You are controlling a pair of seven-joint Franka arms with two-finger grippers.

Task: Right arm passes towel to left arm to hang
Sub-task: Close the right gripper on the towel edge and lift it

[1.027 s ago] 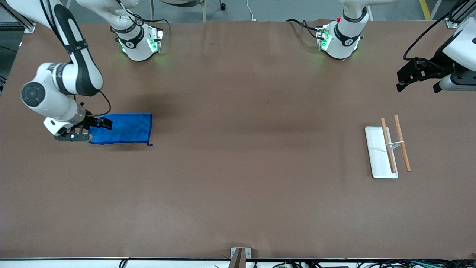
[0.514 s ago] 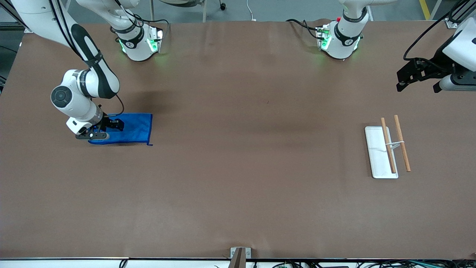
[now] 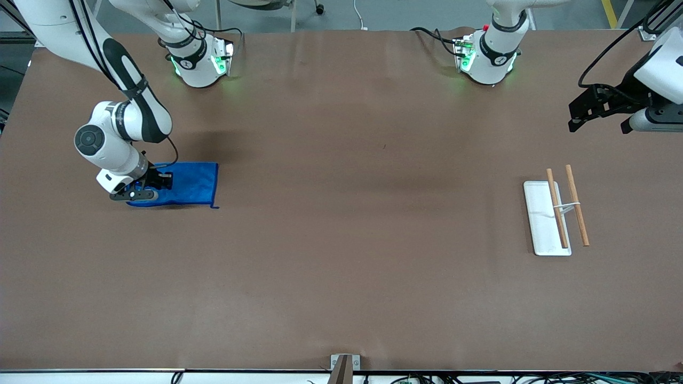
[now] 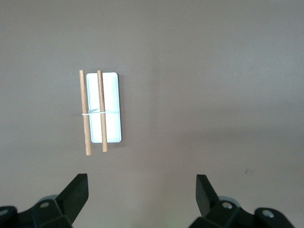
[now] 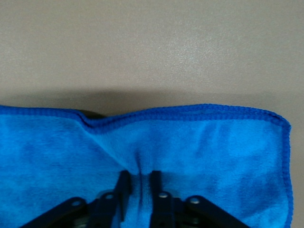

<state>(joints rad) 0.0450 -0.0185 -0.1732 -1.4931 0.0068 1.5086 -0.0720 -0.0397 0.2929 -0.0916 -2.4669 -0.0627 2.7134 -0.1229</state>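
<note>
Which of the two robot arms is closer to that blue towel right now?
The right one. Its pincer is down on the towel, pinching a fold of it. The left pincer hangs open over the table's other end, near the wooden rack.

Right end effector point(image 3: 151, 186) now pinching towel point(image 3: 189, 184)

Robotics lab, two bench-mounted arms point(image 3: 128, 122)

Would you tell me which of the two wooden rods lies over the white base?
The rod toward the right arm's end crosses the white base; the other rod overhangs bare table.
</note>
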